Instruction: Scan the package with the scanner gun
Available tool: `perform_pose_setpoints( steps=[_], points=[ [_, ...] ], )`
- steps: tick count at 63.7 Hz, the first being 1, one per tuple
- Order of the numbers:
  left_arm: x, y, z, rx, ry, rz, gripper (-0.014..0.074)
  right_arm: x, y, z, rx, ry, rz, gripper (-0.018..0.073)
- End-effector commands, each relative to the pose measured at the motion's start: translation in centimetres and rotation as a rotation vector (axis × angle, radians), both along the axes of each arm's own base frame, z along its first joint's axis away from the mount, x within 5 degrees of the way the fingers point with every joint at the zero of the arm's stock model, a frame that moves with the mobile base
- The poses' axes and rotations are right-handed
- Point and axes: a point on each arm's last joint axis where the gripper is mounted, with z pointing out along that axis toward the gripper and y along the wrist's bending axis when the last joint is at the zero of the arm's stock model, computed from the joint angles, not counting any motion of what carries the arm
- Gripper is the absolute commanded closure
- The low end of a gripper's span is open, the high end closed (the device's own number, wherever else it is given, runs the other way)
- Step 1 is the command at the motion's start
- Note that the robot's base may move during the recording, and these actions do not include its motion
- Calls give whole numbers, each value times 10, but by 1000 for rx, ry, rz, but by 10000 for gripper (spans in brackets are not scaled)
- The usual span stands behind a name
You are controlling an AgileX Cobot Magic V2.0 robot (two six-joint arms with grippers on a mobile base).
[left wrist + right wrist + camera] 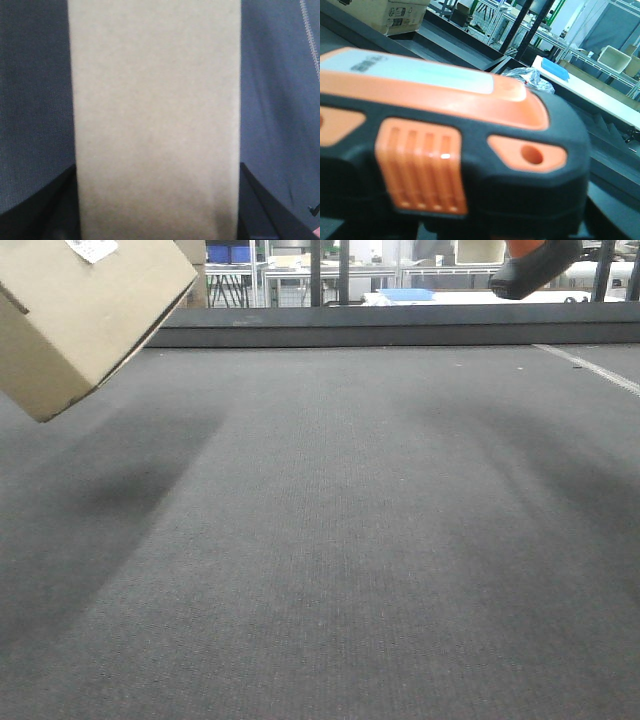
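The left pincer [157, 202] is seen closed on the package [155, 100], and its dark fingers [47, 205] are pressed flat to the two sides of the tan box. The right pincer itself is not shown clearly. The scanner gun [445, 150] fills that arm's own camera, so it seems to be gripped there, but how wide the jaws stand cannot be told. In the front view the package [80, 320] is held up at the far left, tilted, with nothing under it but its shadow on the grey mat [350, 540]. A small white label [92, 248] can be made out on its top face, cut off by the edge of the picture. The scanner gun [535, 265] is held up at the far right, well apart from the box. So the picking up is judged to be done for both things. The scan itself is judged not yet done: the two must be brought near each other and the gun's nose pointed at the label
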Motion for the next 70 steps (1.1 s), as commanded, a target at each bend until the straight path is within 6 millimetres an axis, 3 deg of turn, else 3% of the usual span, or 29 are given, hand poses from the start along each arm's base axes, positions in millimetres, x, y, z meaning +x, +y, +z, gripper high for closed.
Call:
perform_pose_setpoints(
  steps=[1, 9, 30, 42, 54, 70],
  points=[
    [-3, -4, 6, -20, -20, 2, 708, 0, -2, 13, 3, -74, -21, 715],
    [-3, -4, 6, -20, -20, 2, 708, -3, -4, 18, 38, -74, -32, 715],
    [-3, -4, 6, -20, -20, 2, 708, -25, -20, 31, 361, 4, -127, 719],
    [-3, -4, 6, -20, -20, 2, 708, -42, -30, 4, 372, 64, -177, 720],
    [-3, -4, 6, -20, -20, 2, 708, -59, -47, -30, 564, 57, -305, 720],
    [-3, -4, 6, -24, -20, 2, 708, -75, -42, -54, 591, -30, -141, 721]
  ],
)
